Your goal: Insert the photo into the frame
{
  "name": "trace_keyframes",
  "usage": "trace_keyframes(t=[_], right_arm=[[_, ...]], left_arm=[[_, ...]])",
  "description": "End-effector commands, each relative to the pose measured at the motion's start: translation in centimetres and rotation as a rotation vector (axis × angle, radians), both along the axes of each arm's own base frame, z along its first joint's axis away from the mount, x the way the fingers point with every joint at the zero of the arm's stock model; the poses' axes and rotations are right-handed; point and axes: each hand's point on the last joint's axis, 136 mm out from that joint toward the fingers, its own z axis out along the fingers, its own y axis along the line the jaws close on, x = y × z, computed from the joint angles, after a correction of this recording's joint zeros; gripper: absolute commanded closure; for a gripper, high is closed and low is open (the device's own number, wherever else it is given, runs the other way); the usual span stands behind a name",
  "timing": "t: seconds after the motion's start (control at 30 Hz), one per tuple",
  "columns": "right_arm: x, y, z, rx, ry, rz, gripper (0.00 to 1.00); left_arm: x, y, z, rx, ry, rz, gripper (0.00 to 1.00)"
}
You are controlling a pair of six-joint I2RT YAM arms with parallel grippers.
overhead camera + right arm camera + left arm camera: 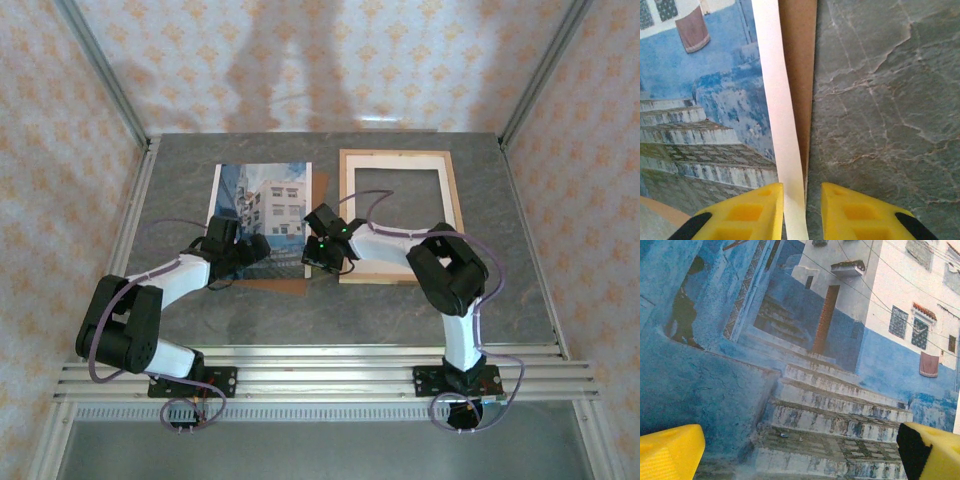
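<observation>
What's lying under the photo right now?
A brown board lies under the photo, showing as a strip past its right edge and its near edge. The photo covers the rest, so the board's full extent is hidden.

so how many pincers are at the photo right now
2. The left pincer hangs wide open above the photo, near its lower left. The right pincer straddles its right edge, with a white strip of it between the jaws.
</observation>
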Motion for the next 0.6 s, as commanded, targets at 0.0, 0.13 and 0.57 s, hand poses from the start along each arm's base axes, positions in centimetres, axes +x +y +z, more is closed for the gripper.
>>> trace_keyframes(t=[0.0, 0.13, 0.57], right_arm=[[-0.1, 0.4, 0.5, 0.021, -0.011, 0.000, 0.75], [-0.2, 0.5, 0.3, 0.022, -0.007, 0.000, 0.77], [0.2, 0.6, 1.6, 0.059, -0.029, -0.003, 0.91]], left_arm=[[-0.6, -0.4, -1.0, -0.017, 0.024, -0.001, 0.00], [-0.6, -0.4, -1.1, -0.021, 0.027, 0.002, 0.00], [-0.6, -0.3, -0.8, -0.008, 0.026, -0.003, 0.00]])
